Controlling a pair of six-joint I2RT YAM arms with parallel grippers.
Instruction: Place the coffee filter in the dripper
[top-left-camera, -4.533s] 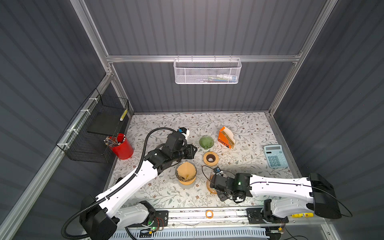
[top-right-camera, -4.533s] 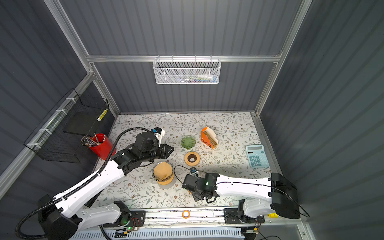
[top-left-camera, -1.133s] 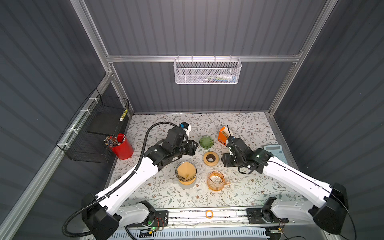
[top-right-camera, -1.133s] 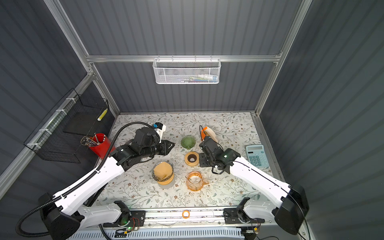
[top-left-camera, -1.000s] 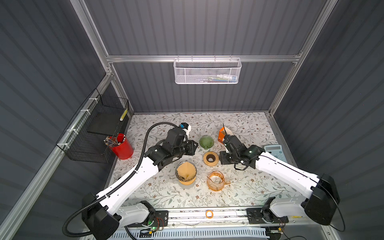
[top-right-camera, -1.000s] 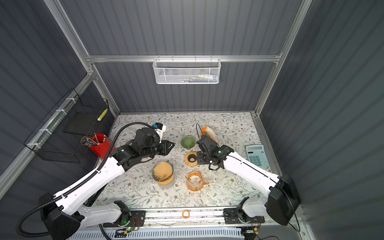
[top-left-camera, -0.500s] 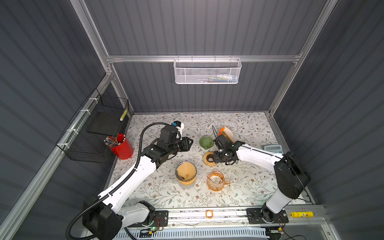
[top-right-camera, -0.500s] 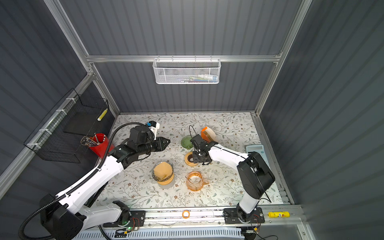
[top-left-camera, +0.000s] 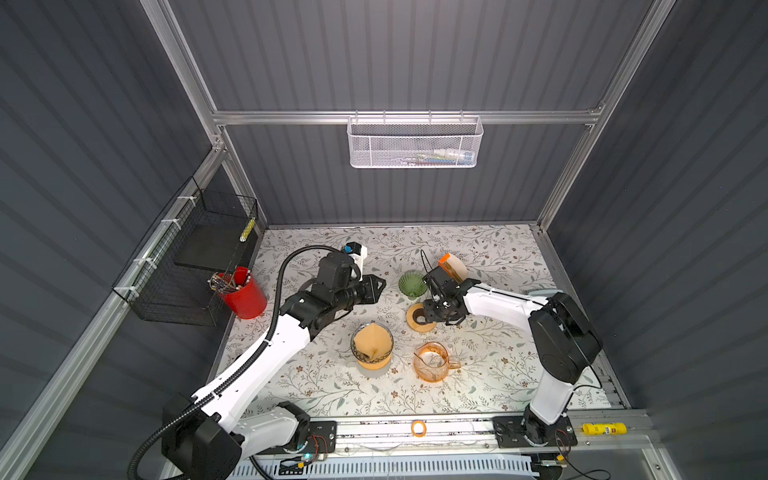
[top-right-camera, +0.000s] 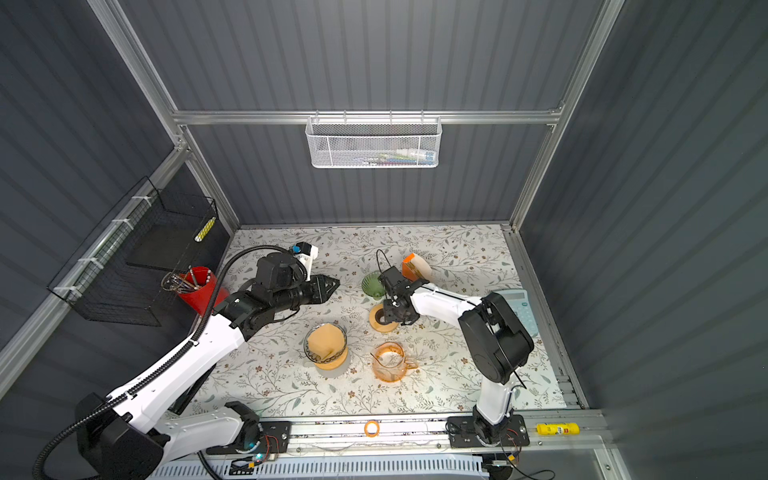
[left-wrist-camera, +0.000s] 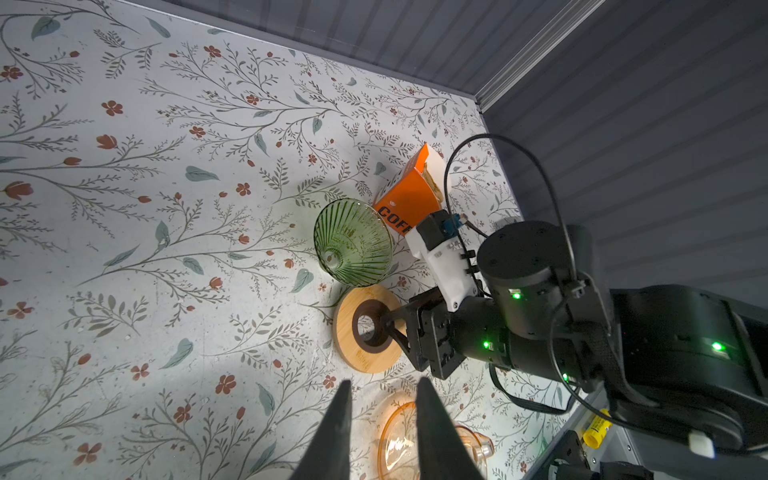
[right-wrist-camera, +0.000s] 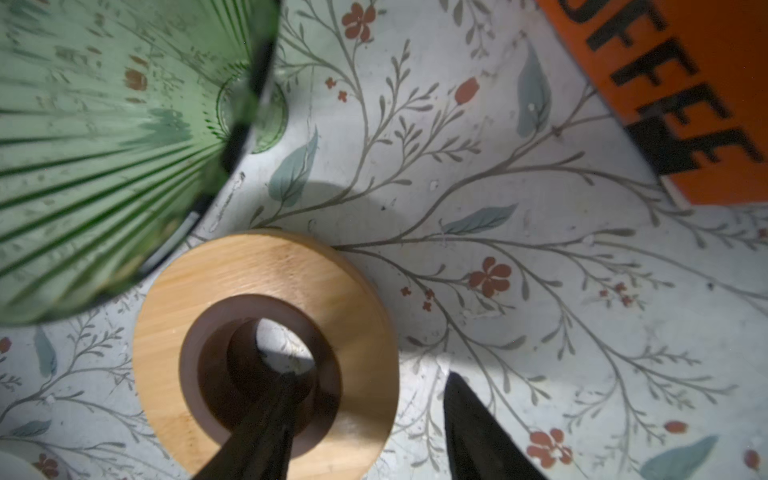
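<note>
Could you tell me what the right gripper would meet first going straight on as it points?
Likely the table: the right gripper straddles the wall of the wooden ring, one finger inside its hole. Remaining depth is unclear.

One green dripper (top-left-camera: 410, 282), one wooden ring (top-left-camera: 413, 322), two baskets (top-left-camera: 414, 145).

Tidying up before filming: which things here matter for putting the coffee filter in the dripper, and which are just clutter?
Job: tan paper filter, green glass dripper, wooden ring straddled by the right tool, orange filter box.
Lying about: amber jug, red pen pot, calculator, tape roll, white wall basket.
</note>
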